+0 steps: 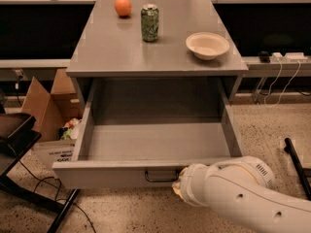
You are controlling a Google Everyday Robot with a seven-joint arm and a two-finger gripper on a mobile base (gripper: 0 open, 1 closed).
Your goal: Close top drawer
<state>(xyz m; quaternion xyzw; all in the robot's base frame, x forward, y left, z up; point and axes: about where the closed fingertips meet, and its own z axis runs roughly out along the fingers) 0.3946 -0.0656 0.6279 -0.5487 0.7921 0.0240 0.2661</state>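
Standing pulled well out toward the near side, the top drawer (104, 174) juts from under the gray cabinet top (112, 52), its inside showing only bare gray floor and walls. The small dark handle (159, 176) sits at the middle of the flat front. The gripper (180, 183) is at the near edge of the scene, close against the drawer front just right of that handle, at the end of the white arm (238, 195) that comes in from the near right. The arm's bulk hides it, so I cannot tell whether it is apart, together or clamped on anything, but it touches the front.

The drawer looks stiff and boxy, wide and deep, with nothing in it to add weight, so it should run in on a modest, steady push. No grasp seems needed: the flat front is the place to press, near its middle by the handle, so the wide box goes in straight and does not skew. The front looks smooth, so a contact could slip sideways. A hard shove may jolt the can (149, 22), the orange (123, 7) and the bowl (207, 45) on top.
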